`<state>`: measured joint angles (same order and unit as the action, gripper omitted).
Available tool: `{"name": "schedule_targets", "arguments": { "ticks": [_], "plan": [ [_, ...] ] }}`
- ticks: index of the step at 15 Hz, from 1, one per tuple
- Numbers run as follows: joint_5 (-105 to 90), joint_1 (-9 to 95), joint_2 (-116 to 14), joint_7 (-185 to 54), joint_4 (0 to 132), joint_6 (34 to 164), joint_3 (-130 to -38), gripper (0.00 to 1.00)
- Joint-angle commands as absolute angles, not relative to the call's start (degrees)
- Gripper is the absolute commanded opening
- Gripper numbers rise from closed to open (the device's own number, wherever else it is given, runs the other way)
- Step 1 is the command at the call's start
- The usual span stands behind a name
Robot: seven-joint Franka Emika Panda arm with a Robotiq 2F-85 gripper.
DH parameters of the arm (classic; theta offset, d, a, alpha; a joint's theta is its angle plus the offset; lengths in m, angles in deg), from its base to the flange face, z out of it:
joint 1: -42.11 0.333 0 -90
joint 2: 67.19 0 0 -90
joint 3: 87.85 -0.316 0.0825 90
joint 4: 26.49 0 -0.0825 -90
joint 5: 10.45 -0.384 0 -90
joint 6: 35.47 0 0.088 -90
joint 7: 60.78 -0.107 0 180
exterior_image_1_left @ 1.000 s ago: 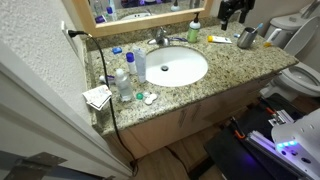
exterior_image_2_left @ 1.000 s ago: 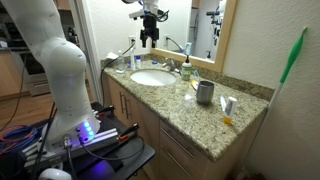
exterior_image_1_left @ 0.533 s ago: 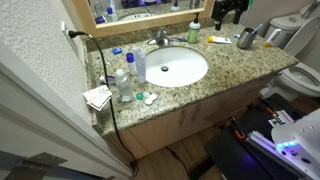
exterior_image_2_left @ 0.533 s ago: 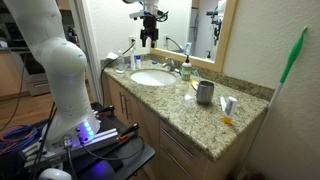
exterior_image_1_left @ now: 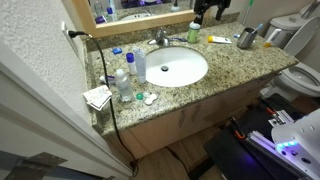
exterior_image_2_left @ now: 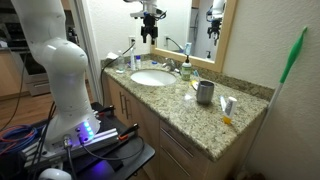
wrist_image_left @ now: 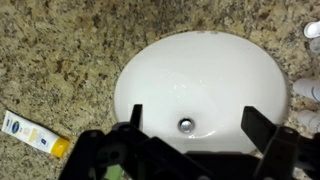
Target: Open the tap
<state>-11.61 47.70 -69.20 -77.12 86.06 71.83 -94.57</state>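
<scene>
Bathroom: speckled granite bench (exterior_image_1_left: 235, 60) under a wood-framed mirror (exterior_image_2_left: 190, 30). Hovering high over the white basin (wrist_image_left: 160, 70), gripper (wrist_image_left: 190, 112) spread wide and empty. Tap (exterior_image_1_left: 161, 38) at the basin's back edge by the mirror, untouched, well below. Clear bottles (exterior_image_1_left: 125, 78) beside the basin, toilet (exterior_image_1_left: 300, 75) next to the bench.

Granite counter (exterior_image_1_left: 228, 58): basin (exterior_image_1_left: 177, 67), bottles (exterior_image_1_left: 124, 82), cup (exterior_image_2_left: 205, 93), tube (wrist_image_left: 29, 132).
</scene>
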Motion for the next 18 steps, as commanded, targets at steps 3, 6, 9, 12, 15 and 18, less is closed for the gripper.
{"name": "schedule_targets", "arguments": {
  "ticks": [3,6,9,12,15,18],
  "plan": [
    [-11.7,48.3,-67.1,-78.5,82.7,71.7,-94.6,1.00],
    [-11.7,48.3,-64.8,-78.9,81.7,71.8,-94.5,1.00],
    [-14.6,48.5,-58.6,-80.7,77.6,78.3,-94.5,1.00],
    [-15.6,49.5,-52.6,-83.4,72.9,86.1,-94.5,1.00],
    [-14.4,50.3,-52.9,-84.7,74.0,88.0,-93.8,1.00],
    [-14.4,51.1,-49.4,-86.6,70.6,89.1,-93.4,1.00]
  ]
}}
